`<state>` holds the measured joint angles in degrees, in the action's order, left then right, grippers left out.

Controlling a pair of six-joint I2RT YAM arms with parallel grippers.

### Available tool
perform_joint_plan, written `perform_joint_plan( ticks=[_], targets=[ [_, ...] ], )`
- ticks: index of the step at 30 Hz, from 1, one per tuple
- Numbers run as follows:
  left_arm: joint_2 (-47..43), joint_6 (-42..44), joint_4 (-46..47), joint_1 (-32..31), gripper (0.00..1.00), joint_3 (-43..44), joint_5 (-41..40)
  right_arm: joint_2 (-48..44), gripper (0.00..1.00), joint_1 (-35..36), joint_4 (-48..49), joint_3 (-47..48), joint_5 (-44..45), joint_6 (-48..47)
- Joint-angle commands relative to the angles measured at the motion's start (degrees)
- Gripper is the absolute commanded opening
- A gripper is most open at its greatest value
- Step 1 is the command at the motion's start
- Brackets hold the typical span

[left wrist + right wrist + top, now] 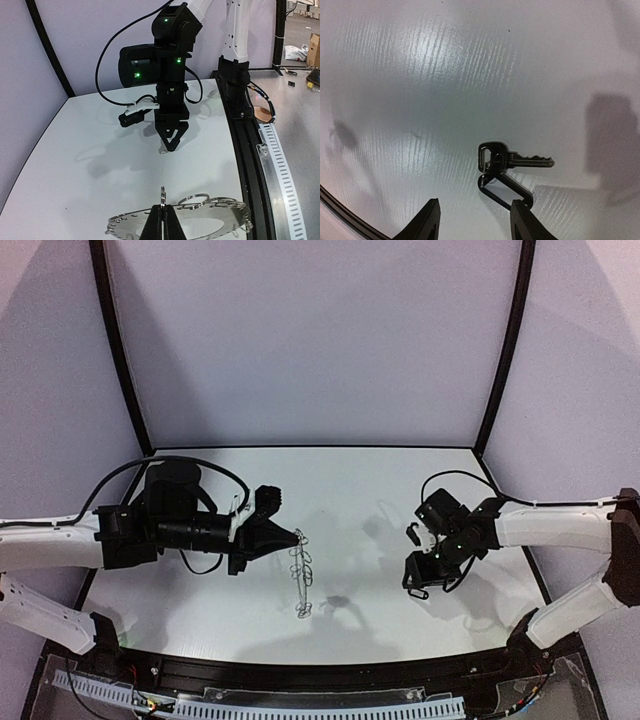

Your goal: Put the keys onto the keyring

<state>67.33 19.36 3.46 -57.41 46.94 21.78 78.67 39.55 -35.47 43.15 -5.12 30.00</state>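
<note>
The keyring (210, 216) is a flat grey disc with a wide hole and small wire loops on its rim. My left gripper (163, 220) is shut on one rim loop and holds the ring above the table. In the top view the ring (302, 578) hangs edge-on from the left gripper (296, 537). A small dark key (516, 159) with an oblong dark clip (506, 188) lies flat on the table. My right gripper (474, 220) is open and empty just above it, the right finger (521, 216) near the clip. The right gripper (412, 580) hides the key in the top view.
The white table (350, 490) ends in a black rail along the near edge (300, 672). Dark frame posts (120, 350) rise at the back corners. A cable (107, 60) loops off the right arm.
</note>
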Motion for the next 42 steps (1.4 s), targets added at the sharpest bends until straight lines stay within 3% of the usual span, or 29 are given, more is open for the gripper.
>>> perform_joint_plan(
  ticks=[1, 14, 42],
  targets=[
    [-0.22, -0.68, 2.42, -0.23, 0.01, 0.04, -0.37, -3.35, 0.49, 1.35, 5.70, -3.48, 2.91, 1.54],
    [0.61, -1.78, 4.75, -0.17, 0.01, -0.27, 0.41, -6.64, 0.39, 8.96, 17.41, -12.05, 17.97, 3.00],
    [-0.14, -3.21, 5.16, -0.20, 0.01, -0.79, 0.17, -1.78, 0.20, 12.74, 21.09, -13.58, 20.98, 3.54]
  ],
)
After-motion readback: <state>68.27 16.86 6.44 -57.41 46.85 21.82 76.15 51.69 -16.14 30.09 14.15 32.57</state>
